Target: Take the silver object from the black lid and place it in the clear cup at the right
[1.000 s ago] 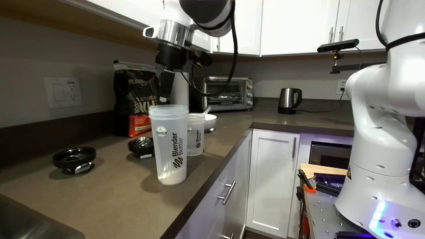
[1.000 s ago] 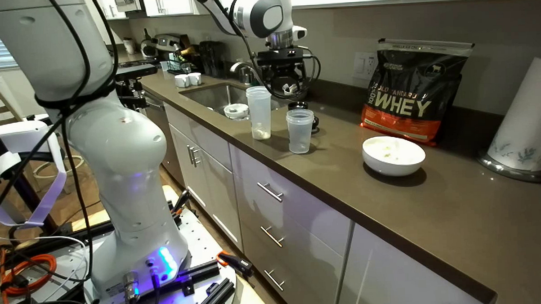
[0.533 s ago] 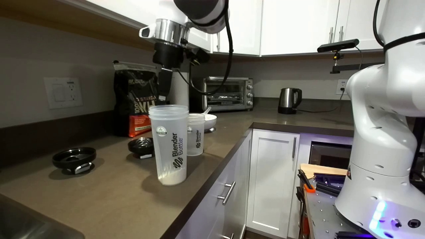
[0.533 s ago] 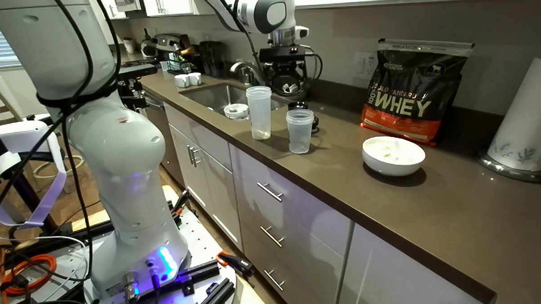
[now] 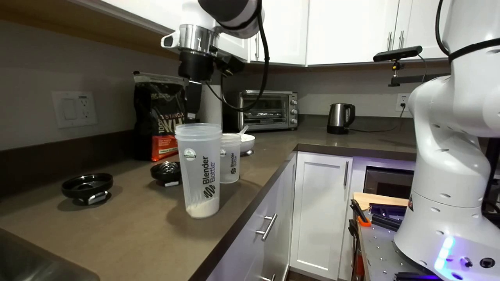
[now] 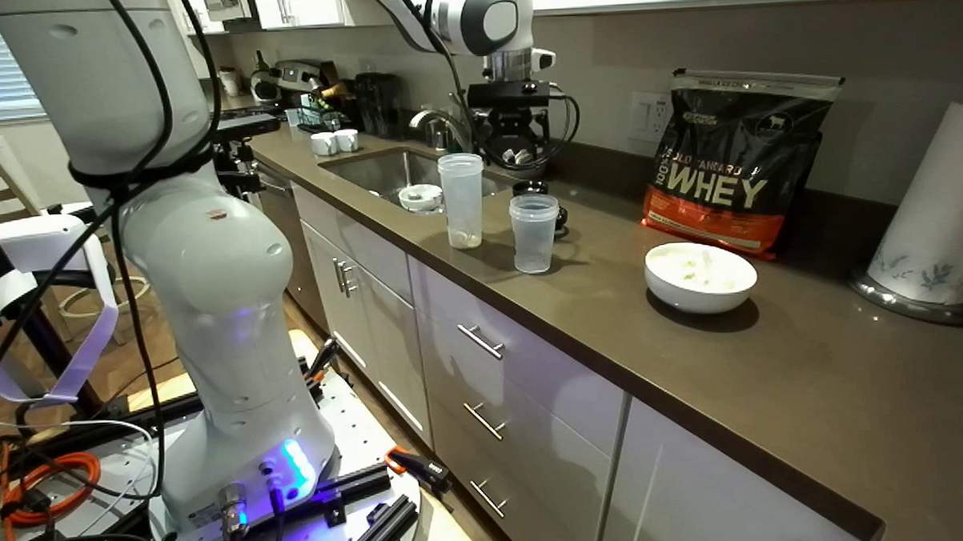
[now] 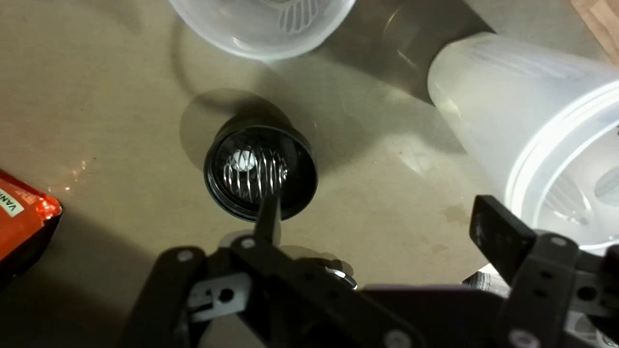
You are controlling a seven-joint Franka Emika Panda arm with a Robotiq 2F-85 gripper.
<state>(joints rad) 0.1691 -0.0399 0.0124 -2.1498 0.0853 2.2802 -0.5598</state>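
Countertop (image 7: 121, 121), wrist view: silver wire ball (image 7: 255, 172) inside black lid (image 7: 299, 179); gripper (image 7: 379, 217) with fingers (image 7: 503, 234) wide, empty. In an exterior view, we see the wrist (image 5: 198, 41) has come slightly more upright (presumably aligning for the grasp). In an exterior view, the clear cup (image 6: 535, 238) stands upright near the lid.

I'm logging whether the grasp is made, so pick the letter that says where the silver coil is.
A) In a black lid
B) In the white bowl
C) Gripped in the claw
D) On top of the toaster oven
A: in the wrist view the silver coil lies inside a black lid, and the claw stands open.
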